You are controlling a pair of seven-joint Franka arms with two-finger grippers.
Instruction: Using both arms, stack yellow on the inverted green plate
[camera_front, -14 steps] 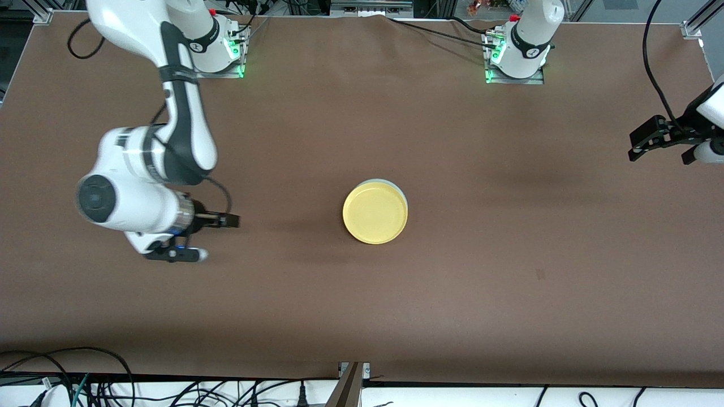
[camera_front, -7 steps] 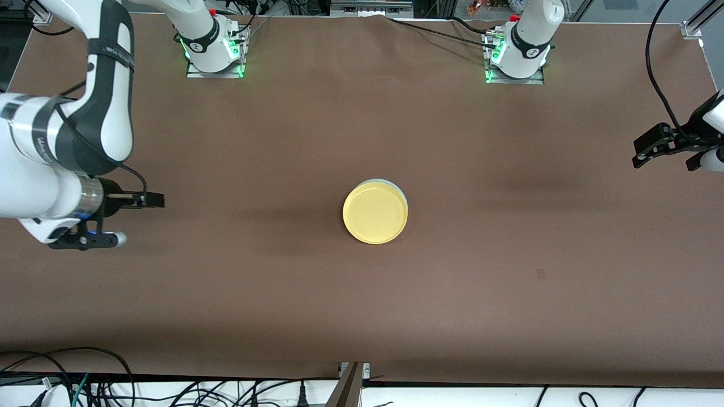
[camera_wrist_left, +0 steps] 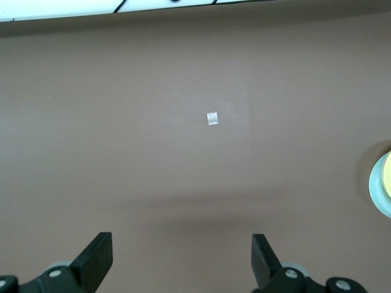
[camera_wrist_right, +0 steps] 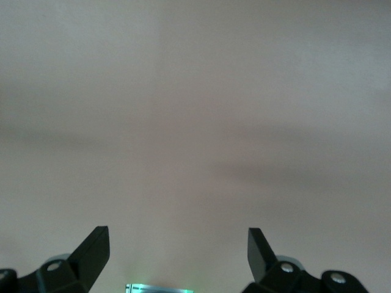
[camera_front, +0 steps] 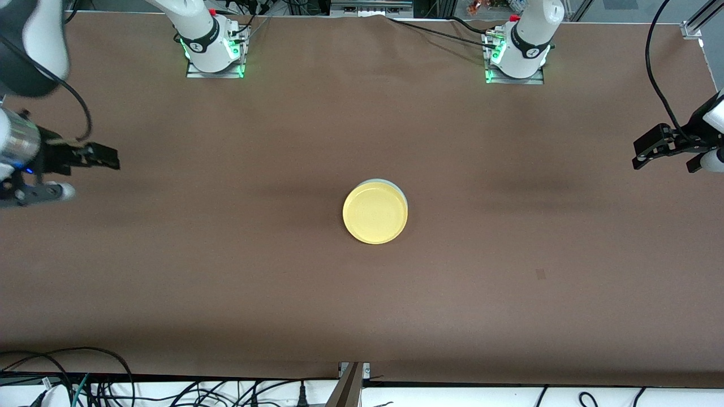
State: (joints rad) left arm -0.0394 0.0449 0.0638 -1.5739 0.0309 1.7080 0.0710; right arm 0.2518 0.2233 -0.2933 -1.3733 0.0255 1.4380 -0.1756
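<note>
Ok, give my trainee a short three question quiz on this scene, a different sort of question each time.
1. True or false: the yellow plate lies on the green plate.
2. The left gripper is: A open, B shut on a plate.
3. Fill in: the right gripper holds ____.

Key: 1 true, only a sliver of green rim shows; 2 A; 3 nothing, it is open over the table toward the right arm's end.

High front camera faces the bases; wrist cameras overlook the table (camera_front: 226, 294).
</note>
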